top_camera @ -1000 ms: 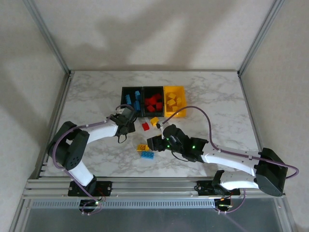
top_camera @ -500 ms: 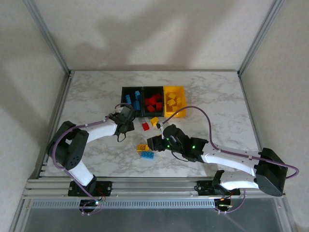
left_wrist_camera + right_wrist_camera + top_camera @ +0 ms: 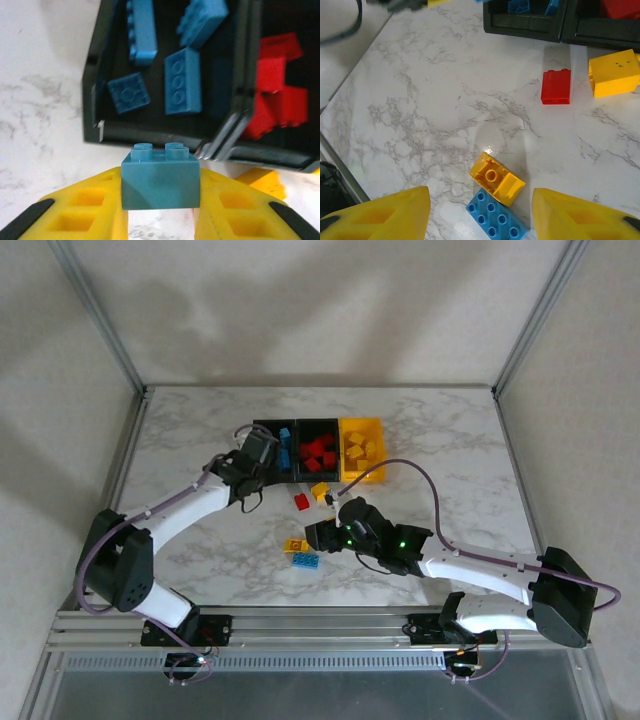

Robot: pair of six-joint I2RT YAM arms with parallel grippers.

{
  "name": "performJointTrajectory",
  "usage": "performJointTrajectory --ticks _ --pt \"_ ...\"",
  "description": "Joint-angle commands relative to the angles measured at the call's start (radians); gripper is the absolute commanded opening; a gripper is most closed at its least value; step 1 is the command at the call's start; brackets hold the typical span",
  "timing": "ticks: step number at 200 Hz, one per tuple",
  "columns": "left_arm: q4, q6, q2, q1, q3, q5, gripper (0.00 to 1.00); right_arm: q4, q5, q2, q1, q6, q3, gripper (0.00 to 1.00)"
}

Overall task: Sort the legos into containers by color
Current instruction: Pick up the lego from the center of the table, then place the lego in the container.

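**Clear the near wall, then drop blue among blue**

On the marble tabletop (image 3: 180, 440) the containers (image 3: 362, 422) stand in a row at the far centre. The left black bin (image 3: 150, 135) holds blue bricks, and the middle black bin (image 3: 272, 156) beside it holds red ones.

The left end effector (image 3: 160, 200) is clamped on a light blue brick (image 3: 160, 182), studs pointing far. The wrist view puts it at the left bin's near wall, perhaps just short of it. The release would go best with the brick carried farther in over the bin floor. It should keep left of the shared divider so it cannot tip into the reds.

The right end effector (image 3: 480, 210) gapes wide and empty above a yellow brick (image 3: 497, 179) touching a blue plate (image 3: 495, 222), near centre. A red brick (image 3: 556, 87) lies loose just near of the bins.
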Motion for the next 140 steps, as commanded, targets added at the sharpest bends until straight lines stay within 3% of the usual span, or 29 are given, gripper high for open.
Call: performJointTrajectory --ticks 1,99,140 --pt "-0.047 0.035 0.074 0.023 0.098 0.030 0.32 -0.001 0.023 -0.007 0.010 0.006 0.024 0.56" --pt "-0.058 0.086 0.367 0.112 0.335 0.051 0.33 0.001 0.036 -0.033 0.011 0.034 0.005 0.56" --pt "-0.055 0.080 0.370 0.115 0.329 0.051 0.44 -0.006 0.042 -0.048 0.011 0.035 -0.001 0.56"
